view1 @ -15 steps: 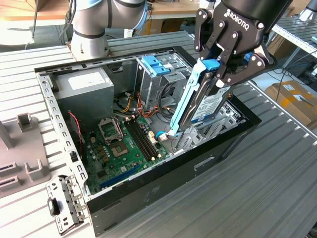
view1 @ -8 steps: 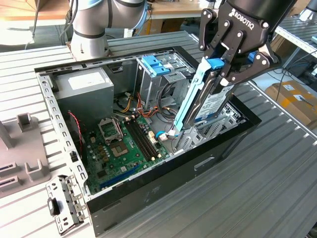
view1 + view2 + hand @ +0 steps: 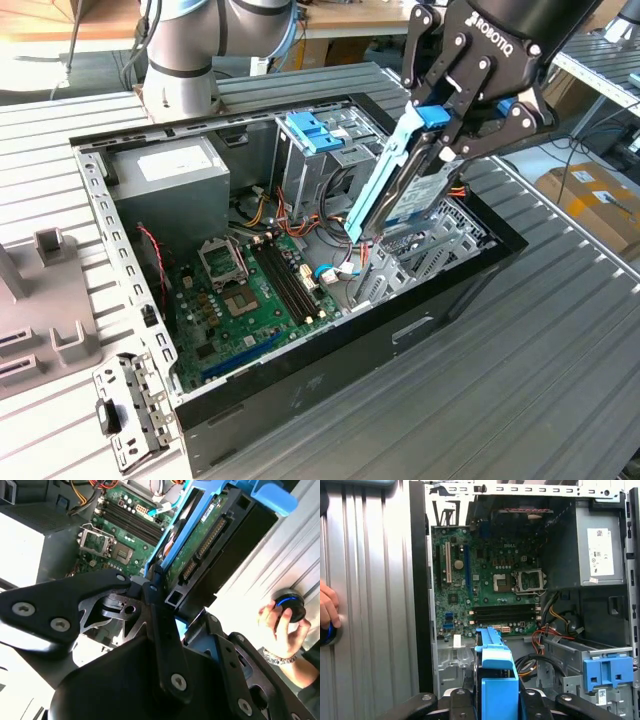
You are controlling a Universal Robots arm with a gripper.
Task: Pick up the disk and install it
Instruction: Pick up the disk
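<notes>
A ribbed grey metal tabletop carries an open desktop computer case, with the motherboard toward the exterior view's left and the metal drive cage with its blue latch behind. To the right, the gripper has its fingers pinching the disk, held tilted above the case. Judged from here, the carrier should be squared to its bay and kept off the cables.
</notes>
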